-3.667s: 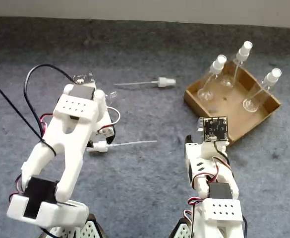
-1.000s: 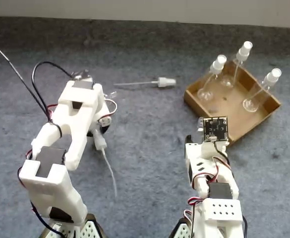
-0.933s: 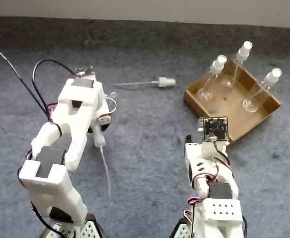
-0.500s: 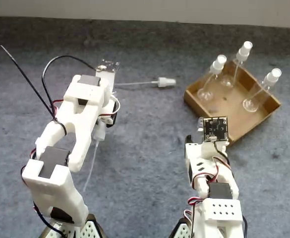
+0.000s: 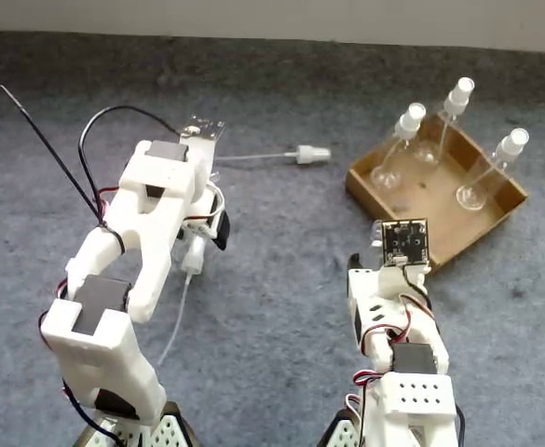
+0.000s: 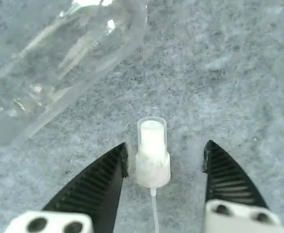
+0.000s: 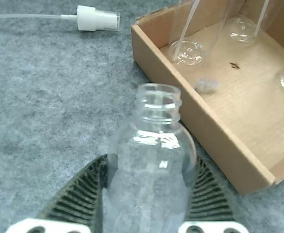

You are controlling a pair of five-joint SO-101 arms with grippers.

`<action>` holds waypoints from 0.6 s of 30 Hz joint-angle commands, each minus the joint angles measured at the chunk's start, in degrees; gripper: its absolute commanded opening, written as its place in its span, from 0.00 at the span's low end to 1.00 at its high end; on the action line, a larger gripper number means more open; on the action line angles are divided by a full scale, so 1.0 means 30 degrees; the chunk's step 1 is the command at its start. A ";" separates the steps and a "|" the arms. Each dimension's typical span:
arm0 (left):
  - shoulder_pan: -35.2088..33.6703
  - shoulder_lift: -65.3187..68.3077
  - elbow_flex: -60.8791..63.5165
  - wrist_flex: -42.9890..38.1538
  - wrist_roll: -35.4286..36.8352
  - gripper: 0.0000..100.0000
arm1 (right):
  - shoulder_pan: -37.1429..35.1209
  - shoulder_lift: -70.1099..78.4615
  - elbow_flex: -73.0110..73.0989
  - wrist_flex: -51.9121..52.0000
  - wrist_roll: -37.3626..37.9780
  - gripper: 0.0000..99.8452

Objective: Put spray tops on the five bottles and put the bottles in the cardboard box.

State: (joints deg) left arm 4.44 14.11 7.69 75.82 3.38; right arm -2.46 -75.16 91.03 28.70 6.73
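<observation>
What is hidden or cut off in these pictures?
High view: the right arm's wrist largely hides the clear open-necked plastic bottle it holds.
Right wrist view: the edge cuts off the tops of the clear bottles in the brown cardboard box.
Left wrist view: the white spray top loses its tube at the edge.

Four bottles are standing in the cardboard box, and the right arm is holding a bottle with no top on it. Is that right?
Not quite. Three bottles stand in the cardboard box, not four. The high view shows them, each with a spray top on. The rest is right: the right gripper is holding a bottle with no top.
</observation>
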 commanded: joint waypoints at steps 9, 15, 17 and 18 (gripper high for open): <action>0.0337 -0.0132 0.0513 0.1700 -0.0059 0.07 | 0.0132 -0.0190 -0.0015 -0.0366 0.0059 0.08; 0.0278 -0.0220 0.1011 0.1436 -0.0029 0.18 | 0.0132 -0.0190 -0.0015 -0.0366 0.0059 0.08; 0.0278 -0.0337 0.0952 0.1407 -0.0029 0.20 | 0.0132 -0.0190 -0.0015 -0.0366 0.0059 0.08; 0.0278 -0.0337 0.0952 0.1407 -0.0029 0.20 | 0.0132 -0.0190 -0.0015 -0.0366 0.0059 0.08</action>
State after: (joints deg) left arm 4.62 14.20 11.12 80.22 3.38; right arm -2.46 -75.16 91.03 28.70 6.73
